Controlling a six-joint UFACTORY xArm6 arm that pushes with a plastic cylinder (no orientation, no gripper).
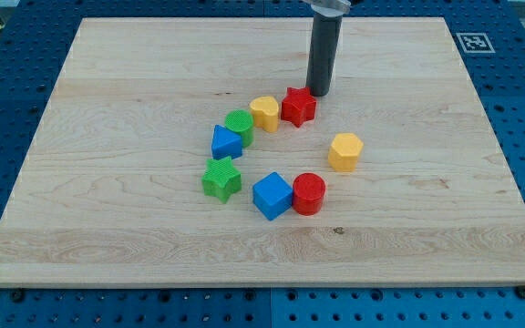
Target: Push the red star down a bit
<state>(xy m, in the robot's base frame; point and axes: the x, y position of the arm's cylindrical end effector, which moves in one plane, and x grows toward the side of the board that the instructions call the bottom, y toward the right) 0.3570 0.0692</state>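
The red star [298,106] lies on the wooden board [135,82], a little above the board's middle. A yellow block [264,112] touches its left side. My tip [320,93] is just above and to the right of the red star, close to or touching its upper right edge. The dark rod rises from there to the view's top.
A green round block [239,126] and a blue block [226,142] sit left of the yellow block. A green star [221,178], a blue cube [272,195] and a red cylinder [308,193] lie lower. A yellow hexagon [345,151] lies at the right.
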